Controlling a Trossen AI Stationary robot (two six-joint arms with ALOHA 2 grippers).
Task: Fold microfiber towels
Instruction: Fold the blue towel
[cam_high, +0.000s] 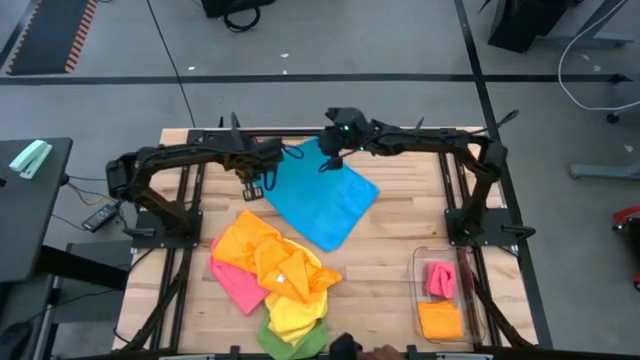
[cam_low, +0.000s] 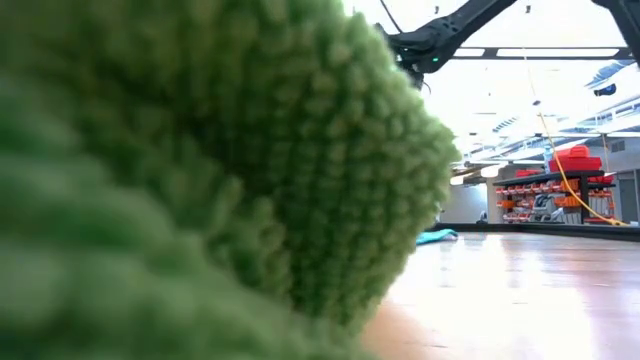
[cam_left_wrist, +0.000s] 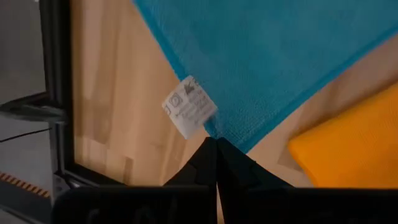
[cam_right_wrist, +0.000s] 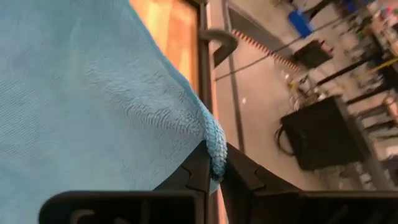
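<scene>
We see a blue towel spread on the table, with both grippers at its far edge. The left gripper is closed tight on one corner of the blue towel, right beside the white tag sewn there. The right gripper is nearly closed, pinching the hem of another corner of the blue towel between its fingers, and the cloth rises to the pinch.

On the near side of the blue towel lies a heap of other towels: an orange towel on top, just short of the blue towel's near edge, a pink towel under it, a yellow towel nearer the table's front, and a green towel at the front edge. In the low view the green towel fills most of the picture.

To the right of the blue towel, near the front, a clear bin holds a folded pink towel and a folded orange towel.
</scene>
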